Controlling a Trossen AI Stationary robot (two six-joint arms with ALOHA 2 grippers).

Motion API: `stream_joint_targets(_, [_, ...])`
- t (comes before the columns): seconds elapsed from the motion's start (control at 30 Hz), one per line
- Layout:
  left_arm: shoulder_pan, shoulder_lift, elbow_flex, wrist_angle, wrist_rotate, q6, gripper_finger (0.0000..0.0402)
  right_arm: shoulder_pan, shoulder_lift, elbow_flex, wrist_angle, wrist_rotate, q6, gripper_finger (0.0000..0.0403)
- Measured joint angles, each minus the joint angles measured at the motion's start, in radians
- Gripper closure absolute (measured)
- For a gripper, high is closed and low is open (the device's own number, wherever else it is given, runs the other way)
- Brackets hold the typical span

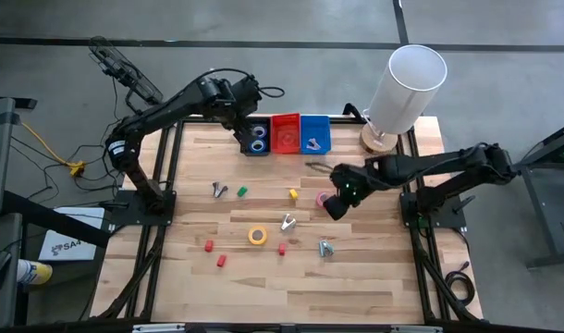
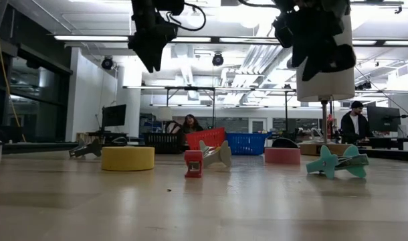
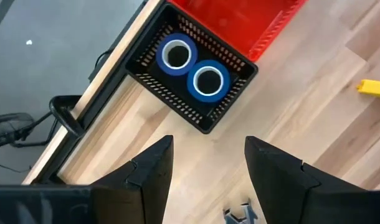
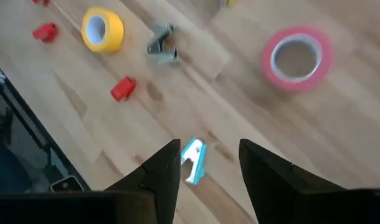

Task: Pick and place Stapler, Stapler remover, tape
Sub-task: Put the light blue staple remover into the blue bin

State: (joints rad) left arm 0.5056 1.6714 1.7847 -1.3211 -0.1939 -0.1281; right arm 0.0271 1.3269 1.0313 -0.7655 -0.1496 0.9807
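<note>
Two blue tape rolls (image 3: 176, 55) (image 3: 207, 81) lie in a black basket (image 1: 256, 141) at the table's far edge. My left gripper (image 3: 209, 168) hovers open just on the near side of that basket (image 3: 196, 121), holding nothing. A pink tape roll (image 4: 297, 56) and a yellow tape roll (image 4: 103, 29) lie flat on the table. My right gripper (image 4: 209, 165) hangs open above the table, beside the pink roll (image 1: 323, 198). A light blue staple remover (image 4: 193, 160) lies below its fingers. A grey staple remover (image 1: 288, 222) and a dark one (image 1: 220, 190) also lie on the wood.
A red basket (image 1: 285, 132) and a blue basket (image 1: 314, 132) stand to the right of the black one. A tall white cylinder (image 1: 404, 88) stands at the far right corner. Small green (image 1: 242, 191), yellow (image 1: 293, 193) and red (image 1: 209, 245) blocks are scattered on the table. People show in the room behind.
</note>
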Motion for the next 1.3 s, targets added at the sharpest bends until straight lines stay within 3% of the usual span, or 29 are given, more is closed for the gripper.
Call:
stream_joint_targets(0.2, [-0.024, 0.000, 0.000, -0.009, -0.001, 0.017, 0.0208, 0.082, 0.021, 0.000, -0.001, 0.090, 0.126, 0.0238])
stream_joint_targets(0.5, [-0.022, 0.000, 0.000, -0.022, -0.003, 0.068, 0.0208, 0.170, 0.025, 0.000, 0.000, 0.138, 0.294, 0.0163])
stream_joint_targets(1.07, [-0.022, 0.000, 0.000, -0.020, 0.001, 0.124, 0.0208, 0.263, 0.317, 0.000, 0.175, -0.015, 0.460, 0.0146])
stream_joint_targets(1.3, [-0.022, 0.001, 0.000, -0.021, 0.001, 0.124, 0.0208, 0.292, 0.391, 0.000, 0.186, -0.014, 0.527, 0.0146])
